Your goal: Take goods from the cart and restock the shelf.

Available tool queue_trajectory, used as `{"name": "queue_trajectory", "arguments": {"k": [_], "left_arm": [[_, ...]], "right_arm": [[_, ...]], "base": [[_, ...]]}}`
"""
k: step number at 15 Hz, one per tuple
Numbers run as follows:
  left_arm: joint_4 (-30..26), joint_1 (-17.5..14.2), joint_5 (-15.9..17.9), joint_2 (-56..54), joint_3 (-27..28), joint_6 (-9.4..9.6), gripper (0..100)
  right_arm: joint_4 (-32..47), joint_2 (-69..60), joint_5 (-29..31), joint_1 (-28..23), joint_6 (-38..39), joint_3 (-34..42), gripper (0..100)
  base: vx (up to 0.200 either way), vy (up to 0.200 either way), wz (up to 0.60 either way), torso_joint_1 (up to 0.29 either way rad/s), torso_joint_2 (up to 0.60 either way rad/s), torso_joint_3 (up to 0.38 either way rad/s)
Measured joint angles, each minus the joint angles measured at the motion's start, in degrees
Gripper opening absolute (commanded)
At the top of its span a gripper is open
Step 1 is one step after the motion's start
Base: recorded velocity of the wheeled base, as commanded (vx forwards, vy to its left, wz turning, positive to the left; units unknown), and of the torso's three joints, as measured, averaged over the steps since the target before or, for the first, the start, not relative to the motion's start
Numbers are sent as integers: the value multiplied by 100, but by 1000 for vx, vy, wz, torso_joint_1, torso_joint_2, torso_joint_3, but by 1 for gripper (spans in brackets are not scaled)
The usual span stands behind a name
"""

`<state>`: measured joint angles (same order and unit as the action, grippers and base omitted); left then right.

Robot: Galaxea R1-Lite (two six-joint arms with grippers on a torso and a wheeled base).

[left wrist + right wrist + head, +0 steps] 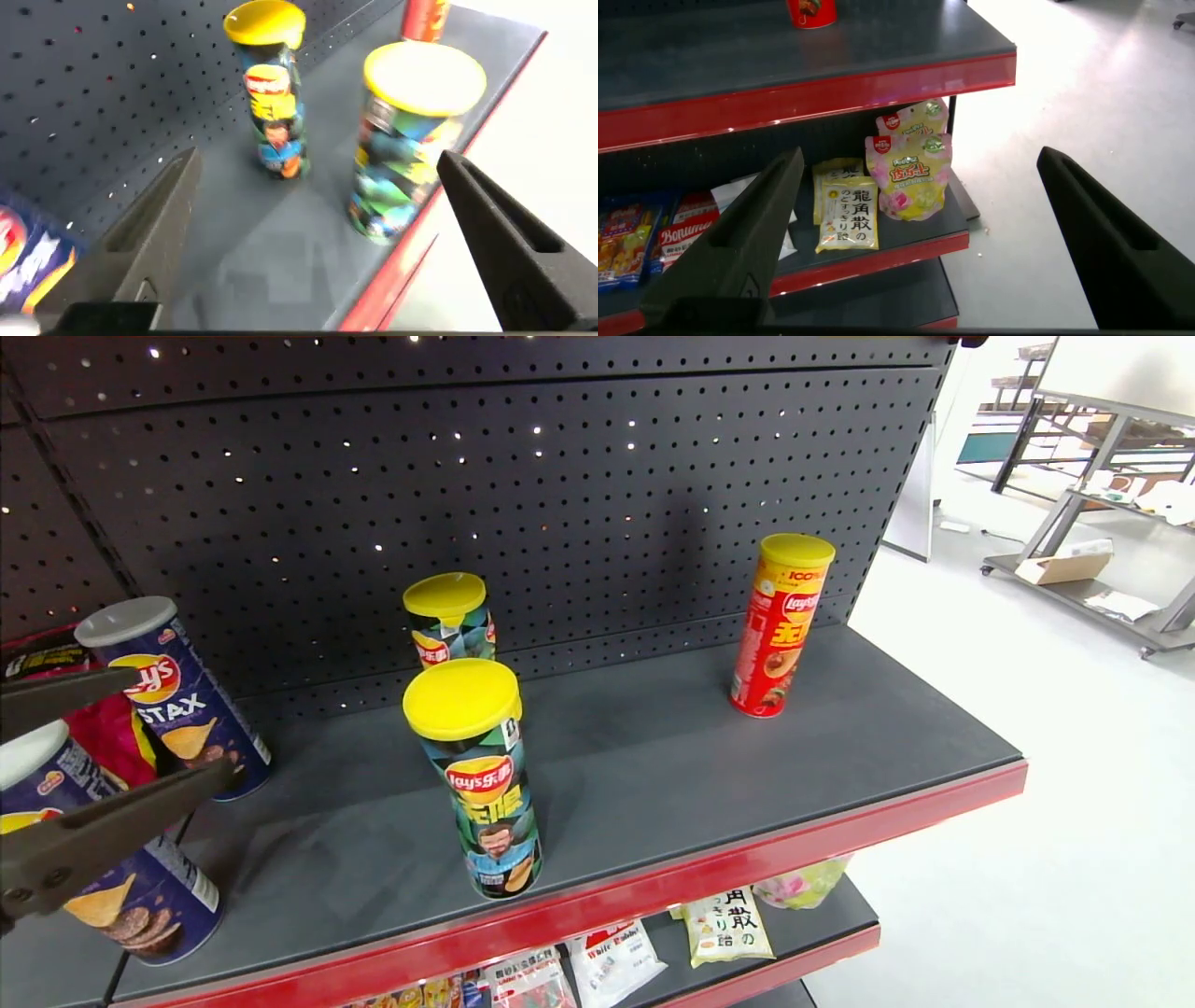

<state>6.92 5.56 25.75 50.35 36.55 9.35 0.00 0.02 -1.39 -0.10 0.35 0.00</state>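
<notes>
On the grey shelf (653,765), I see my left gripper (182,721) spread empty, nine o'clock from the front yellow-lidded can (481,784); right gripper (922,159) likewise.

- The left gripper (182,723) enters at the lower left of the head view's frame, pointing right and slightly upward.
- Its two dark fingers (103,835) lie one above the other there, the jaws spread wide.
- The left wrist view confirms this: both fingers taper to blunt tips that stand well apart.
- The right gripper (920,154) is likewise spread wide, with dark, wedge-shaped fingers and tips well apart.
</notes>
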Motion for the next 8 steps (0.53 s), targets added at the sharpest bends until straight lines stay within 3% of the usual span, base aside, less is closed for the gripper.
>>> {"name": "queue_trajectory", "arguments": {"k": [1, 2, 5, 8], "left_arm": [[-189, -41, -233, -377, -55, 0, 100], [-356, -107, -714, -755, -157, -43, 100], [-1343, -272, -2253, -1935, -590, -555, 100], [-2717, -367, -2946, -3029, -789, -1054, 100]], "right_arm": [[0, 0, 0, 0, 5, 0, 100], [0, 0, 0, 0, 2, 0, 100], [0, 0, 0, 0, 0, 0, 100], [0, 0, 0, 0, 0, 0, 100]], "base": [[0, 0, 0, 0, 0, 0], [0, 0, 0, 0, 0, 0], [0, 0, 0, 0, 0, 0], [0, 0, 0, 0, 0, 0]]}}
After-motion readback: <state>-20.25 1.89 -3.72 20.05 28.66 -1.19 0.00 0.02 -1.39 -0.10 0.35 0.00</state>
